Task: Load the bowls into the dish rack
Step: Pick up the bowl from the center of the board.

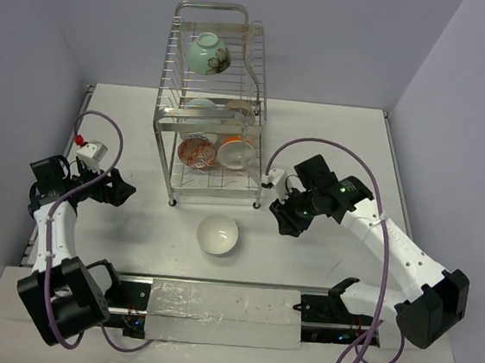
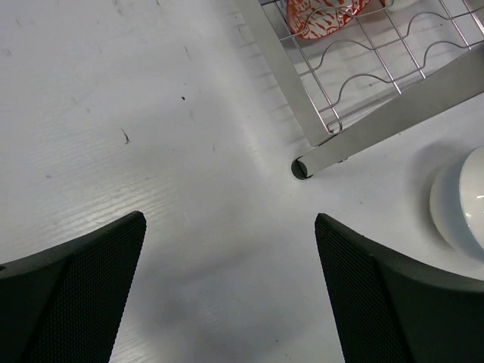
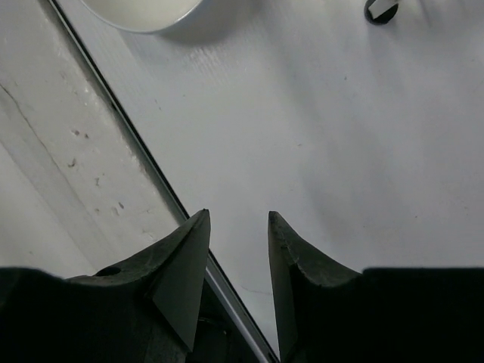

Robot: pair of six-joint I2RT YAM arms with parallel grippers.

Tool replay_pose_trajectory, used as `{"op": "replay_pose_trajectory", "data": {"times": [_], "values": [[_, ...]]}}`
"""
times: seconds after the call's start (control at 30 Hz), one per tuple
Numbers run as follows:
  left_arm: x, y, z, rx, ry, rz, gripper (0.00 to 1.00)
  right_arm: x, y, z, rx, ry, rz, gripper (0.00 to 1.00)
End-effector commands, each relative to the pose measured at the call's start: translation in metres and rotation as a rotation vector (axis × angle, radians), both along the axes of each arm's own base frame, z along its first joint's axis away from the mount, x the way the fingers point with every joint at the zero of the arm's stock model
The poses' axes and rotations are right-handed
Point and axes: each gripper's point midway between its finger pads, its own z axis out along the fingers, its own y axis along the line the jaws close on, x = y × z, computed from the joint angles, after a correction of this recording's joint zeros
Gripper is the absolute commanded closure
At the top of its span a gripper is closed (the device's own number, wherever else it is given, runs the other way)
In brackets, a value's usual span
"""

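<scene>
One white bowl (image 1: pixel 218 234) sits upright on the tabletop (image 1: pixel 344 125), just in front of the dish rack (image 1: pixel 213 7), not yet loaded. The mint bowl (image 1: pixel 208 55) and orange-red bowl (image 1: pixel 197 151) stand tilted in its wires. My left fingers (image 2: pixel 98 257) are spread wide and empty. My right fingers (image 3: pixel 185 257) are parted on nothing, and the two arms flank that bowl, which I judge leaves either free to take it.

The left arm (image 1: pixel 52 222) is bent at the near left, with the left tool (image 1: pixel 118 190) pointing right, its jaws spread wide and holding nothing. The right arm (image 1: pixel 392 245) reaches in from the near right. The right tool (image 1: pixel 284 216) points left, its jaws narrowly apart and holding nothing.
</scene>
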Motion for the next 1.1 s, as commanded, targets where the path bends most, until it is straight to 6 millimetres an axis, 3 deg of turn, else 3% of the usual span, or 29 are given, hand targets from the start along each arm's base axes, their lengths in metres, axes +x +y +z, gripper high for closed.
{"op": "replay_pose_trajectory", "data": {"times": [0.0,0.1,0.3,0.43,0.8,1.07], "values": [[0.0,-0.001,0.008,0.049,-0.08,-0.034,0.02,0.004,0.001,-0.008,-0.03,-0.068,0.028,0.55],[-0.004,-0.004,0.011,0.06,-0.101,-0.06,0.02,0.004,0.009,-0.031,-0.084,-0.046,0.058,0.53],[-0.008,-0.007,0.013,0.08,-0.132,-0.077,0.02,0.013,0.037,-0.053,-0.104,-0.04,0.1,0.49],[-0.007,-0.007,0.013,0.072,-0.124,-0.071,0.02,0.022,0.062,-0.051,-0.097,-0.061,0.124,0.47],[-0.009,-0.009,0.013,0.073,-0.128,-0.093,0.01,0.041,0.105,-0.057,-0.094,-0.039,0.18,0.46],[-0.009,-0.009,0.014,0.074,-0.13,-0.094,0.01,0.044,0.12,-0.072,-0.127,0.008,0.225,0.45]]}}
